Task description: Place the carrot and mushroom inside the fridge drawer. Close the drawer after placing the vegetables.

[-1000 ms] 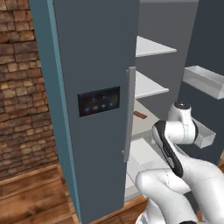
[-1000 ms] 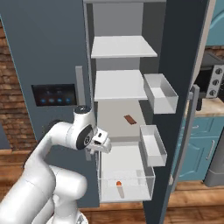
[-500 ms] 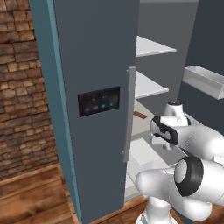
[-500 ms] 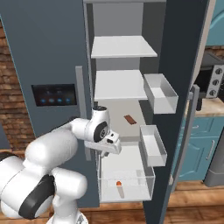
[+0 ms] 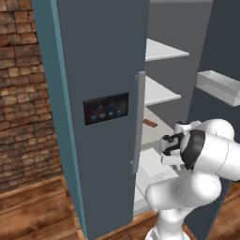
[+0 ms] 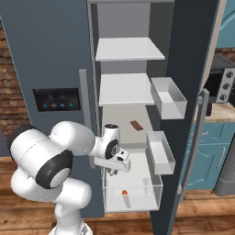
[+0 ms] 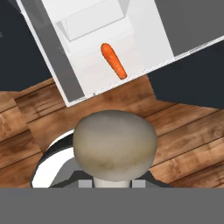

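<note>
The mushroom (image 7: 114, 144), a pale tan cap on a short white stem, is close up in the hand view with my gripper shut on it; the fingertips show on either side of the stem. Beyond it the small orange carrot (image 7: 113, 61) lies on the white floor of the fridge drawer (image 7: 148, 35), which stands pulled out. From the right base view, my gripper (image 6: 111, 171) hangs just above the drawer's (image 6: 133, 207) back left part, and the carrot (image 6: 125, 193) lies near the drawer's front. The hand (image 5: 169, 144) shows at the fridge opening in the left base view.
Two grey door trays (image 6: 167, 96) (image 6: 159, 151) hang on the open right door (image 6: 193, 69), close to the drawer's right side. A small brown thing (image 6: 136, 125) lies on the shelf above the drawer. The shut left door with its handle (image 6: 83, 110) stands at my left.
The arm has swung from beside the left door into the fridge opening, carrying the hand over the pulled-out drawer. The carrot and drawer have stayed put.
</note>
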